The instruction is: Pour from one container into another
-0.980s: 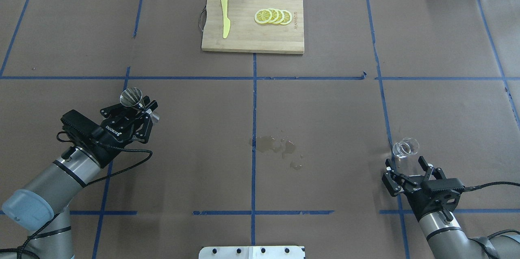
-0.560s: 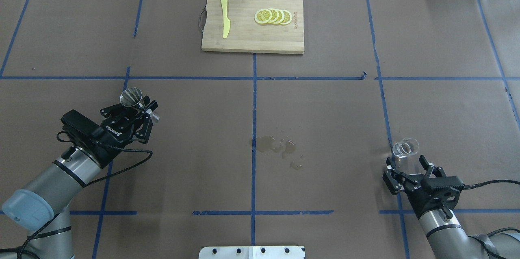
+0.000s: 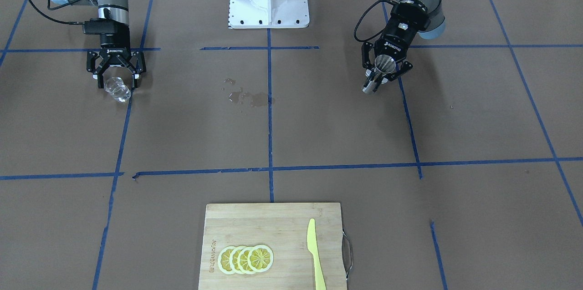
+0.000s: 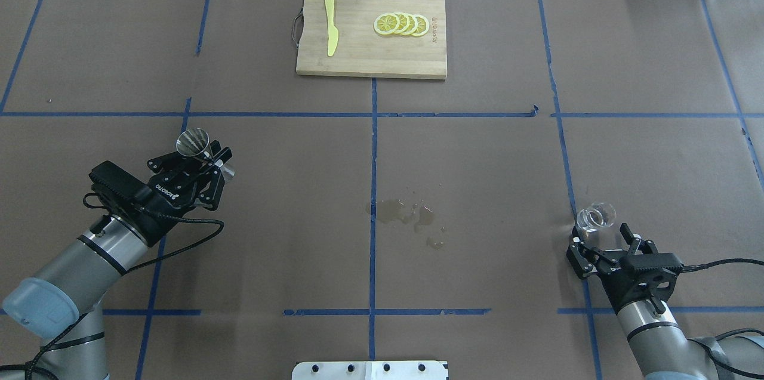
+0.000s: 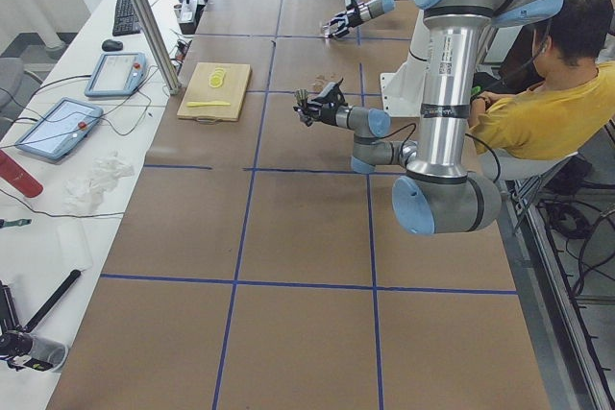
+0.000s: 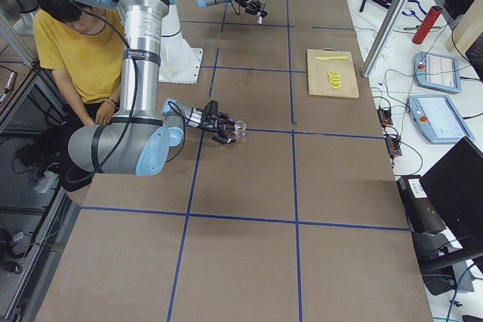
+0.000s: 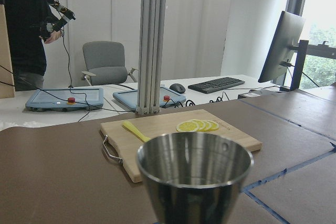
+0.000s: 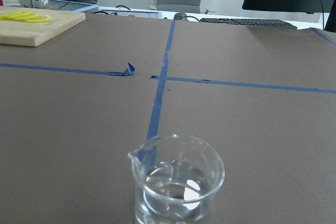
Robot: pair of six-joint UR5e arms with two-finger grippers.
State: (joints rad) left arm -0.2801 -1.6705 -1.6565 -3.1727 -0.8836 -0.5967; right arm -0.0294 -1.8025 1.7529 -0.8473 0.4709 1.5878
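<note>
The steel jigger [image 4: 193,142] is held at its waist, clear of the table, with my left gripper [image 4: 213,160] shut on it. It shows at the bottom middle of the left wrist view, upright, its bowl [image 7: 194,174] looking empty. The clear glass cup [image 4: 595,217] stands on the brown paper at the right and holds a little clear liquid [image 8: 177,184]. My right gripper [image 4: 598,237] is open just behind the cup, its fingers apart and not touching it. From the front, the jigger [image 3: 385,64] sits at the right and the cup [image 3: 117,89] at the left.
A wet spill [image 4: 406,214] marks the paper near the table's middle. A wooden cutting board [image 4: 358,61] at the far side carries lemon slices [image 4: 401,24] and a yellow knife [image 4: 330,31]. A seated person [image 5: 548,93] is behind the robot's base.
My right gripper has shifted slightly right and closer to the glass cup, still open. The left arm and the jigger have stayed where they were.
</note>
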